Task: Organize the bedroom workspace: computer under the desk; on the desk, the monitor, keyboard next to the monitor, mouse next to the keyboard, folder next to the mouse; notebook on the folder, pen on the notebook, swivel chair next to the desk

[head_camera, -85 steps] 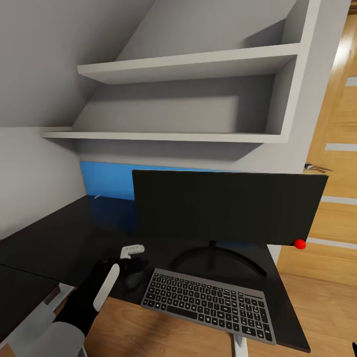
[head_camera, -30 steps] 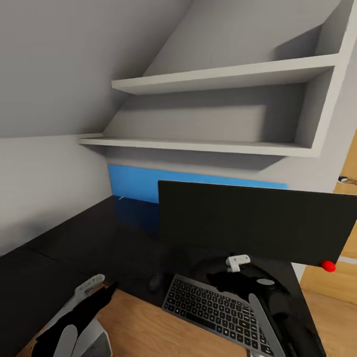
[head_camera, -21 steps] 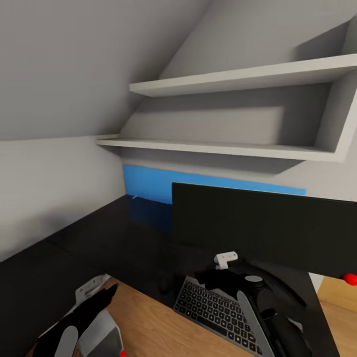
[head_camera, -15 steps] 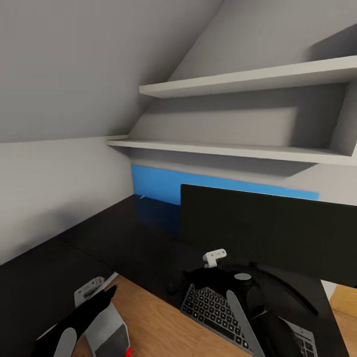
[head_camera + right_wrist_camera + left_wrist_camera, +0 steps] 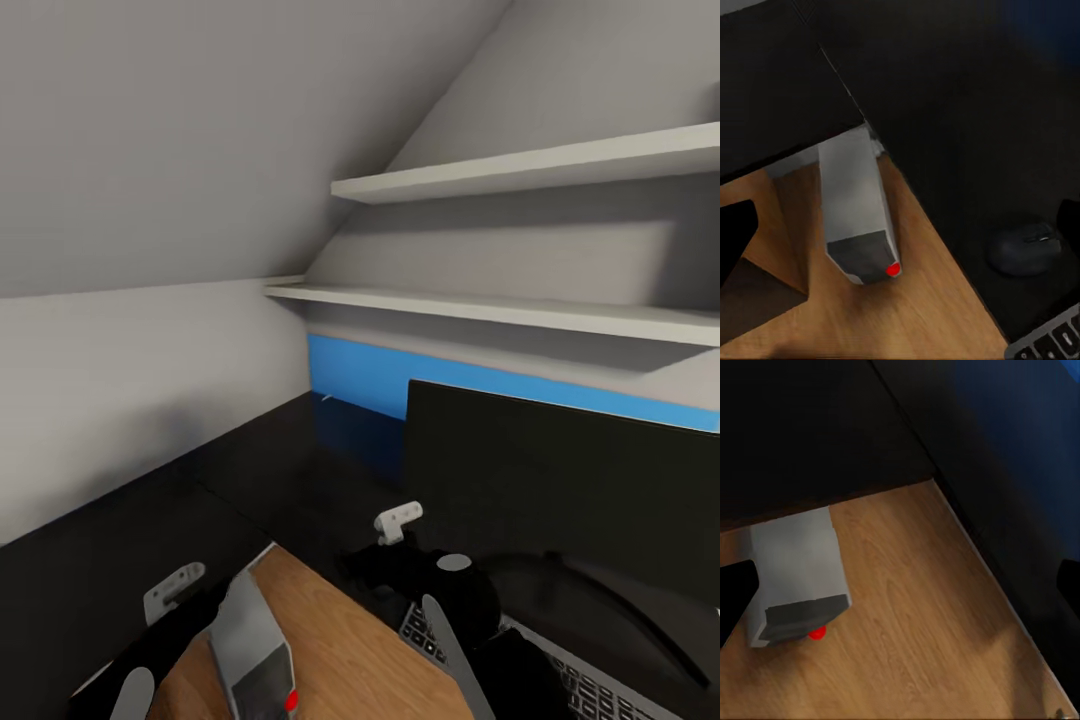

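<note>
The right hand hovers over the black surface, just in front of the monitor. Its fingers stand wide apart with nothing between them. In the right wrist view the mouse lies on the surface between those fingers, close to the far one, and a corner of the keyboard sits just beside the mouse. In the head view the keyboard lies in front of the monitor, largely covered by the right arm.

The left hand hangs lower, off the surface's front edge and well to the left of the monitor. Its fingers are also spread and empty. Below it stands the computer, a grey tower with a dark front and a red dot, on the wood floor; its back end is tucked under the surface, its front pokes out. The head view shows the computer between the two arms.

Behind the monitor a blue panel runs along the surface's back, with white shelves on the wall above.
</note>
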Robot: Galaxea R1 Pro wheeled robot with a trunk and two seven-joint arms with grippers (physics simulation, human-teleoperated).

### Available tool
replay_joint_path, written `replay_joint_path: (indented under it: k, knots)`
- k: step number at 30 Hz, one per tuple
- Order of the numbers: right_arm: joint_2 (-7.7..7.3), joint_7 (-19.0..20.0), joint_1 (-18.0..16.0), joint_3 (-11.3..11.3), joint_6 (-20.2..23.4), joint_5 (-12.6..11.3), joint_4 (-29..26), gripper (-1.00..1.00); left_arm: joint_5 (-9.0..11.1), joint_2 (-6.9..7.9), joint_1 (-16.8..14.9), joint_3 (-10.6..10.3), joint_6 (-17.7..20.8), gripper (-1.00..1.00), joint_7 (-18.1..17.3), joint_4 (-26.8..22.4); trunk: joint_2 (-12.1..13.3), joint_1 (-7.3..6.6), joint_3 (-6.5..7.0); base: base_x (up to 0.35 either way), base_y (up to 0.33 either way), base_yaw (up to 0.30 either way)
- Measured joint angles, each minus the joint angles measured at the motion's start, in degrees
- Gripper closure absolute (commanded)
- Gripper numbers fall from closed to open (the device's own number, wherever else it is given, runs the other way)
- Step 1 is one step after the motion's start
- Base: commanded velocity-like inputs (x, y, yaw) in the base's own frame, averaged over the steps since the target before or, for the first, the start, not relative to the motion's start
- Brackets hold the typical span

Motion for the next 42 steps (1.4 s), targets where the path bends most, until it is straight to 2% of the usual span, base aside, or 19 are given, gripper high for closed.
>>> replay_joint_path:
  k: [18, 24, 31, 42]
  knots:
    - [0.01, 0.0, 0.0, 0.5, 0.0, 0.3, 0.0, -1.00, 0.2, -0.09, 0.1, 0.2, -1.2, -1.00, -0.1, 0.4, 7.2, -3.96, 3.24, 0.000, 0.000, 0.253]
    - [0.05, 0.0, 0.0, 0.5, 0.0, 0.3, 0.0, -1.00, 0.3, -0.01, 1.1, 0.3, -1.9, -1.00, -0.2, 0.3, 7.2, -3.97, 3.25, 0.000, 0.000, 0.262]
    - [0.10, 0.0, 0.0, 0.5, 0.1, 0.3, 0.0, -1.00, 2.6, 0.24, 1.7, 0.3, -5.0, -1.00, -0.2, 0.4, 7.2, -3.94, 3.25, -0.132, -0.114, 0.274]
    - [0.38, 0.0, 0.0, 0.6, 0.1, 0.2, 0.0, -1.00, 2.8, 0.27, 1.7, 0.3, -5.1, -1.00, -0.2, 0.3, 7.2, -3.93, 3.25, -0.267, -0.211, 0.269]
